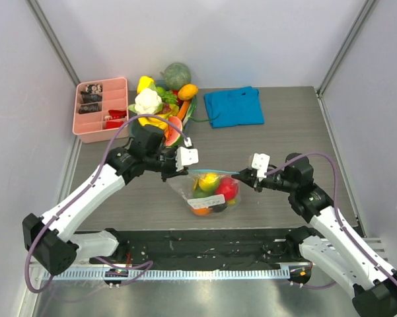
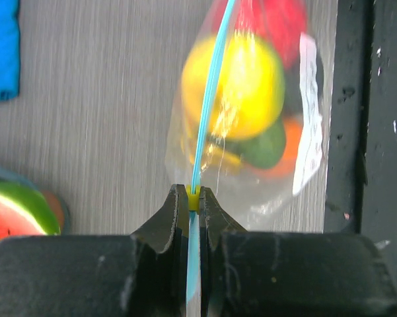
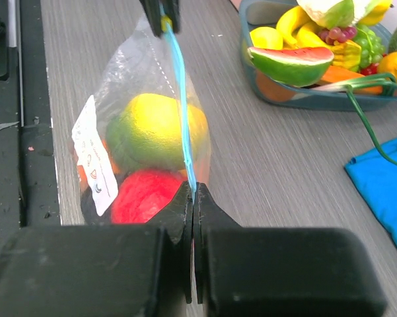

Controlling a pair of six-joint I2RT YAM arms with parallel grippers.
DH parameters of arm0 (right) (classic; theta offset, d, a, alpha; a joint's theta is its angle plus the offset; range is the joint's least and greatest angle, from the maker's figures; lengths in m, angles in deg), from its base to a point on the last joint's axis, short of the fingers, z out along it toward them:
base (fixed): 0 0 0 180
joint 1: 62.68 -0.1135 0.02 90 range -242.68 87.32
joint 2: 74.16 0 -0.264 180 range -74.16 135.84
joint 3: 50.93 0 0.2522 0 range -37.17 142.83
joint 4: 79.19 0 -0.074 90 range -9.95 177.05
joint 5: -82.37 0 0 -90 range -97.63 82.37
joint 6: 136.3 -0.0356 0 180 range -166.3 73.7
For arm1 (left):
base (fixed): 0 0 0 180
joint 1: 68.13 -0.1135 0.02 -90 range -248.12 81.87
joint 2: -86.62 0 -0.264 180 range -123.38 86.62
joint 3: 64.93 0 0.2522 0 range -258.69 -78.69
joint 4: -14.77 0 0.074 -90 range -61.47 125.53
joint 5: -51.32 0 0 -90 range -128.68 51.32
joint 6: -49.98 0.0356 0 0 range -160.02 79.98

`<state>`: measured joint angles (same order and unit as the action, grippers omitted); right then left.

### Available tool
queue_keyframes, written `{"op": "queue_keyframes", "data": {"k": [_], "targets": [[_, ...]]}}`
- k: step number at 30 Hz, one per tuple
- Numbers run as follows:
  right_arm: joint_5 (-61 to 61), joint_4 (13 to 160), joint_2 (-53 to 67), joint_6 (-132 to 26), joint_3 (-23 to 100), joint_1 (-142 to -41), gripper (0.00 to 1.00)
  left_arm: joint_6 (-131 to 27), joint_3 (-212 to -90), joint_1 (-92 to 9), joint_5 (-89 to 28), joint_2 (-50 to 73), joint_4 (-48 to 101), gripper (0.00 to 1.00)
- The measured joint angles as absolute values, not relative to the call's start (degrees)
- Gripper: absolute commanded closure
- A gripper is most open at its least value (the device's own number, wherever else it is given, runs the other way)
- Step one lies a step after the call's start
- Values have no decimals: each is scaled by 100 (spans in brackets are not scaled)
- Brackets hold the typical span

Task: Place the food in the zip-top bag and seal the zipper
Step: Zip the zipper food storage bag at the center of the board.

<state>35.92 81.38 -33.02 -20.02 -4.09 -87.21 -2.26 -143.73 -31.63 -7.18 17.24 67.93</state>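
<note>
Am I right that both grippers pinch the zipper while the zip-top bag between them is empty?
Not quite: the left gripper and right gripper do pinch the zipper, but the zip-top bag holds food, per the right wrist view.

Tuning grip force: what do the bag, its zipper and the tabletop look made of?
bag: thin clear plastic film, glossy; fruit shows through, with glare streaks and wrinkles.
zipper: blue-teal plastic strip, probably flexible; it bows slightly.
tabletop: grey wood-grain, matte, likely laminate; fine straight grain lines.
</note>
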Motion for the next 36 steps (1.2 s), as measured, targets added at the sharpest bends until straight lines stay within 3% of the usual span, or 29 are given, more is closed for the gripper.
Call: {"op": "queue_keyframes", "data": {"k": [12,18,20,21,22,25,28,36], "targets": [[3098,8096,-3536,-2227,-516,-8719,99,143,-13964,-4307,-757,2128,7556,97],[3124,8074,-3555,-2260,-527,-8721,99,217,-13872,-4453,-549,2349,7772,89],[3135,8072,-3551,-2258,-527,-8721,99,191,-13877,-4464,-508,2382,7833,77],[3144,8072,-3549,-2258,-527,-8721,99,195,-13881,-4464,-501,2377,7862,68],[3142,8065,-3540,-2247,-524,-8719,99,200,-13914,-4464,-541,2351,7953,52],[3162,8004,-3536,-2194,-524,-8649,99,184,-14091,-4549,-689,2270,8275,29],[3260,7954,-3523,-2083,-518,-8630,99,-8,-14362,-4530,-707,2261,8235,21],[3583,7646,-3372,-1687,-256,-8630,99,-629,-15339,-3043,-1288,1680,7567,20]]}}
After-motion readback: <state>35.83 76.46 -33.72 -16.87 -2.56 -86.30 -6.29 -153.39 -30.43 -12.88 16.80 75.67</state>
